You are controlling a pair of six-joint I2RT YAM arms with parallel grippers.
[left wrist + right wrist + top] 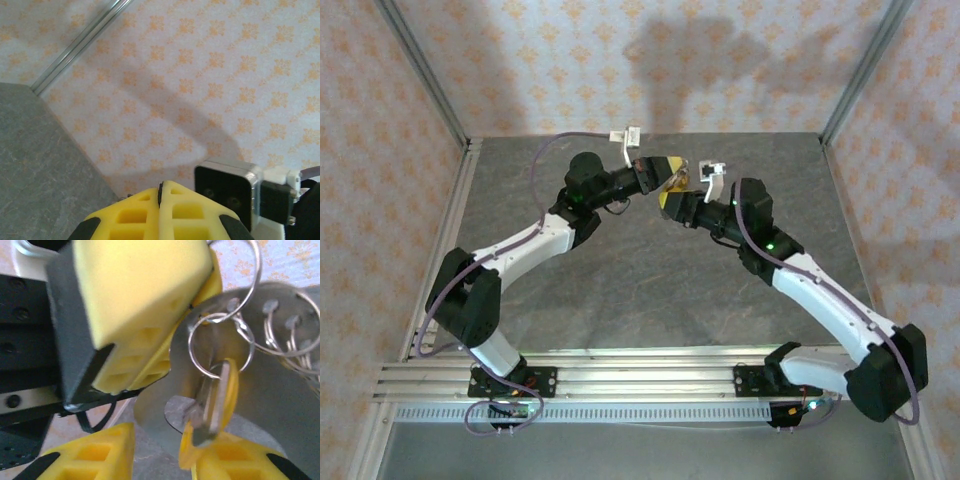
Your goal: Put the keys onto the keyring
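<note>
Pinches the keyring (246,331) in the left gripper (161,192), fingers pressed flat shut. Hangs the key (216,397) just below and beside that gripper: long axis near upright, yellow head up on a small ring. Holds the right gripper (160,442) directly under the left gripper, parted, clamping nothing, one finger against the key, so probably nearer. Reads rings clearly from right wrist; from overhead, too small.

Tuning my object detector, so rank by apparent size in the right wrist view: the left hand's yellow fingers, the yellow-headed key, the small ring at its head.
1. left hand's fingers, by far, though nearness to the camera inflates them.
2. key.
3. small ring, only slightly smaller than the key.
</note>
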